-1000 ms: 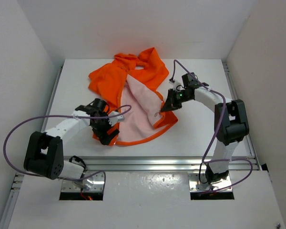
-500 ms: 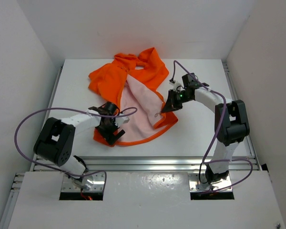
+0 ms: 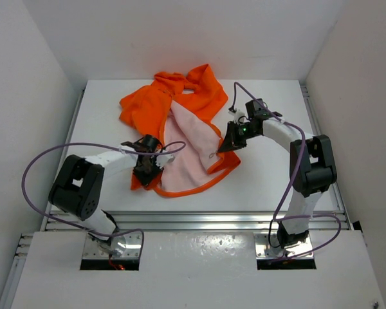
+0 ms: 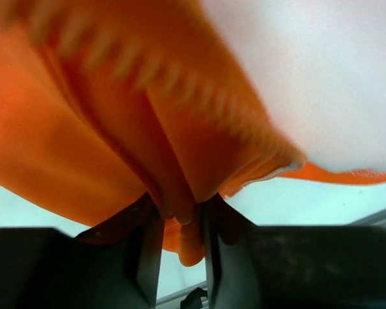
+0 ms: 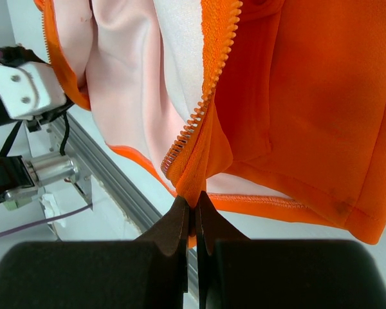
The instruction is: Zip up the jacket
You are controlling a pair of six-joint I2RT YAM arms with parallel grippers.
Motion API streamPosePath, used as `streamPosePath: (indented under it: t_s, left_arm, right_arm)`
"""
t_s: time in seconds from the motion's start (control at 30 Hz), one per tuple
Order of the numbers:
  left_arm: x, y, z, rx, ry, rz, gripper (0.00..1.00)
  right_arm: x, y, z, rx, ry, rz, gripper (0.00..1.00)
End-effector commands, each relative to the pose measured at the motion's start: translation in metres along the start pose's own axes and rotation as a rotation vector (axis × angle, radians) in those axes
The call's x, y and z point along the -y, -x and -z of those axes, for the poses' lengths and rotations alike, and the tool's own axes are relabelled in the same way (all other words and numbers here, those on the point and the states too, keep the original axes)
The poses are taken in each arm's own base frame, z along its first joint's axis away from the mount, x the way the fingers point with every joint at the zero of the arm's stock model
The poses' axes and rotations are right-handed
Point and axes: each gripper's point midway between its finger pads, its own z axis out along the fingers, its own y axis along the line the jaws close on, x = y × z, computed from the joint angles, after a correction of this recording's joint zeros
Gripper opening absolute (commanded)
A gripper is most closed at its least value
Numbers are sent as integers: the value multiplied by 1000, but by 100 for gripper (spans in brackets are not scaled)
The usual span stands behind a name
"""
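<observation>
Two holds on the jacket (image 3: 180,106), the right one tight, the left one still closing. The left fingers (image 3: 147,172) are closing on a fold of the orange hem (image 4: 180,193); in the left wrist view the cloth lies between them and pokes out below. The right fingers (image 3: 224,145) are closed to a sliver on the bottom of the other front edge, just under the last zipper teeth (image 5: 202,103).

Change over the last second: the left fingers have come down onto the hem corner and are closing on it. The pale lining (image 3: 190,161) showing between the two sets of fingers is about as wide as before. The right fingers and their edge have not shifted. The rest of the jacket lies bunched on the table (image 3: 270,180) beyond both sets of fingers.

Reading: the gap between the front edges is about unchanged, but the step in hand looks like bringing the zipper ends together. The ends are not yet met and nothing is zipped. No slider seen in any view. The left wrist view is blurred, so I cannot tell whether that hold has zipper tape or only hem.
</observation>
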Motion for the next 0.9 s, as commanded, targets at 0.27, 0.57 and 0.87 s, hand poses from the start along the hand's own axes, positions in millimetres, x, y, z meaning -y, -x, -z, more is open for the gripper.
streamPosePath:
  t_s: [0.27,0.57,0.87]
  left_arm:
    - [-12,47,98,399,-171,11,0]
    - [-36,126,167,573,-246,272,0]
    - [-31,185,164,556,-524,553,0]
  right_arm:
    - [-25,18,16,55,57,83,0]
    - [-78,34,30,162,280,175,0]
    - [-120,58,40,340,367,237,0]
